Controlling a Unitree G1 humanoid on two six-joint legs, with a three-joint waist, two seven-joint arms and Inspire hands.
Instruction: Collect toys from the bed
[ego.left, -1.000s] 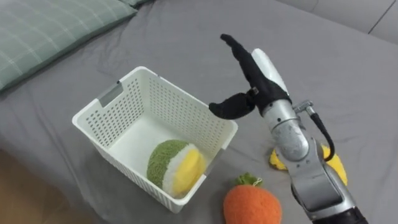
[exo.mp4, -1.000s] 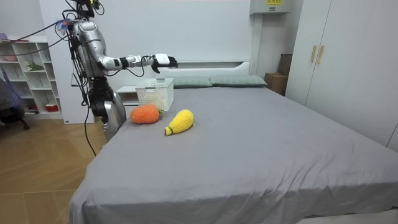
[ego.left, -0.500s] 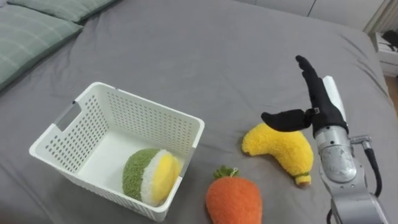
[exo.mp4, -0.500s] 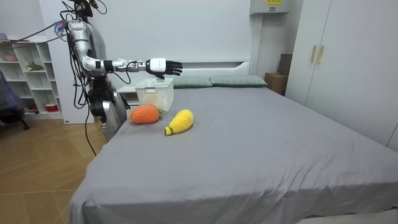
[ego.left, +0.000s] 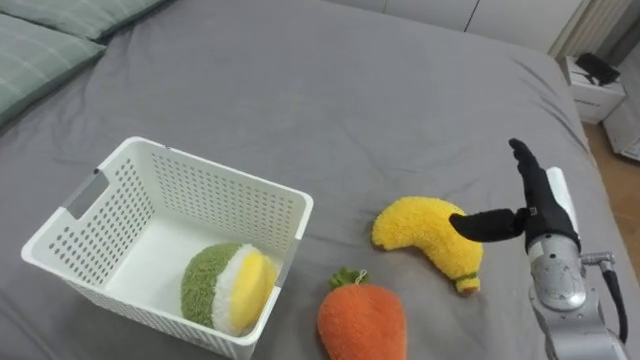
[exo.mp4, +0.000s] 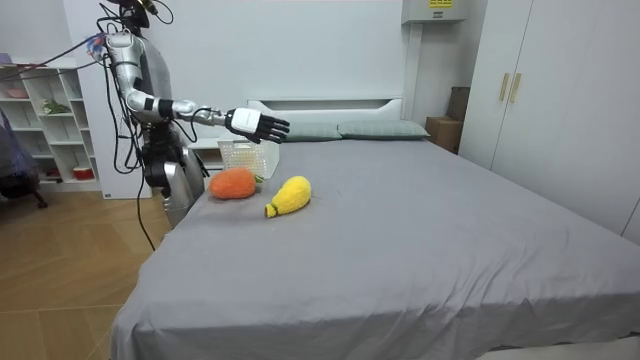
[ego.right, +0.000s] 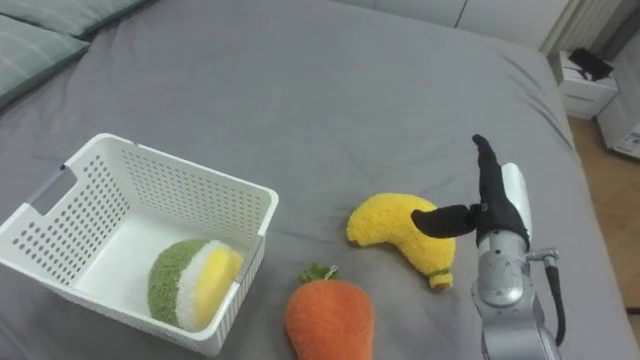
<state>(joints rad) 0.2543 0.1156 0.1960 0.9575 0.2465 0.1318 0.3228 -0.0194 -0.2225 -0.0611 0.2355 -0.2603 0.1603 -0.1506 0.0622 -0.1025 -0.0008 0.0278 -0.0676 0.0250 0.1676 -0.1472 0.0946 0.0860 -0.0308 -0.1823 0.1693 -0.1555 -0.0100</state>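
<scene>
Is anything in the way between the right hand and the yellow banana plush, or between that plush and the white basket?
Nothing visible. The right hand hangs open above the banana plush, only air between. Bare sheet runs from it to the white basket; the carrot plush lies nearer the robot, off that line.

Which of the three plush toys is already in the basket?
The round green, white and yellow plush, lying inside the white basket; the yellow banana and orange carrot lie on the grey bedcover outside it.
</scene>
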